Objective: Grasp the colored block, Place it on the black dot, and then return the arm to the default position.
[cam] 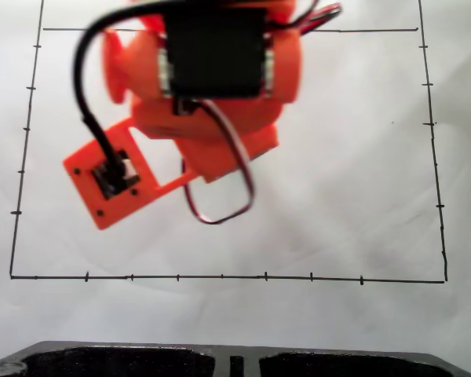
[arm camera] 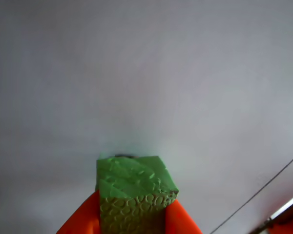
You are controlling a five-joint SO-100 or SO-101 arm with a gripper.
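Gripping the green cube [arm camera: 135, 192] from both sides, the claw [arm camera: 132, 214] shows in the wrist view as two orange fingers [arm camera: 82, 222] pressed against the cube's left and right faces at the bottom edge of the picture. The cube's pebbled top and front faces are turned toward the camera. Just behind its far top edge a thin dark sliver [arm camera: 123, 156] peeks out on the white paper [arm camera: 146, 73]; whether that is the black dot cannot be told. A thin black border line [arm camera: 263, 187] crosses the paper's lower right corner.

From the fixed view, the orange arm [cam: 220, 86] hangs blurred over the upper left part of the paper sheet, with its flat camera plate [cam: 110, 177] and looping black and red cables [cam: 228, 188] below it. The cube is hidden under the arm here. A black-lined rectangle with tick marks [cam: 220, 277] frames the sheet on the worktop.
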